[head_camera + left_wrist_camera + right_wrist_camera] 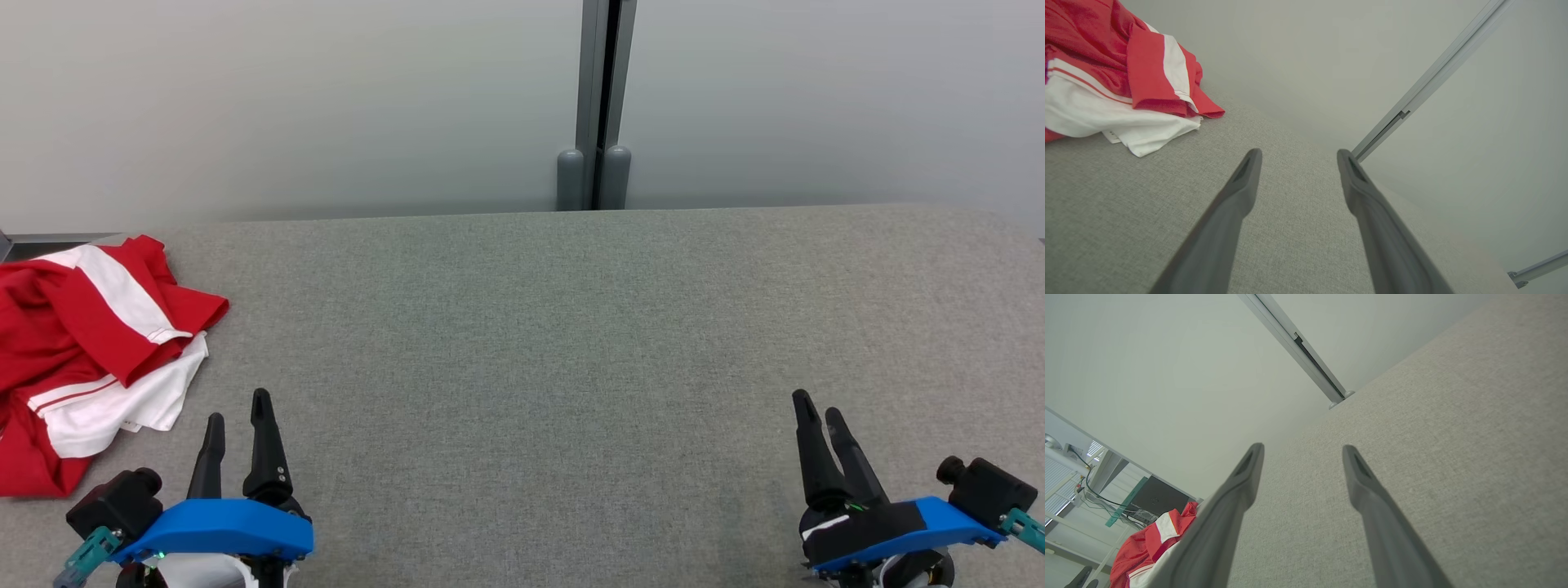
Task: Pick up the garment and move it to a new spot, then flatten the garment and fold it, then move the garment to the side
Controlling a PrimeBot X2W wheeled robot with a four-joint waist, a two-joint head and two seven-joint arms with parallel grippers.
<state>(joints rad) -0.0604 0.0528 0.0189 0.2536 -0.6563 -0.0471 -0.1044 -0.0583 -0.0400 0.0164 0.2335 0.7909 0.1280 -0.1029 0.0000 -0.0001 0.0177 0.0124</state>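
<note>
A red and white garment (90,343) was seen lying crumpled at the far left edge of the grey fabric-covered worktop (531,343), with a white panel spread toward the near side and a red sleeve with a white stripe folded over the top. The left tool (237,406) was held low at the near left of the worktop, just beside the garment's white edge but apart from it, with its two dark fingers spread and nothing between them. The right tool (816,404) was held at the near right, well apart from the garment, and it too was released and empty, its fingers pointed toward the far edge. In the left wrist view the garment was seen to the upper left of the parted fingers, untouched. The broad middle of the worktop lay between the two tools. Behind the worktop a pale wall (286,106) was seen, divided by an upright grey metal post (600,106).
</note>
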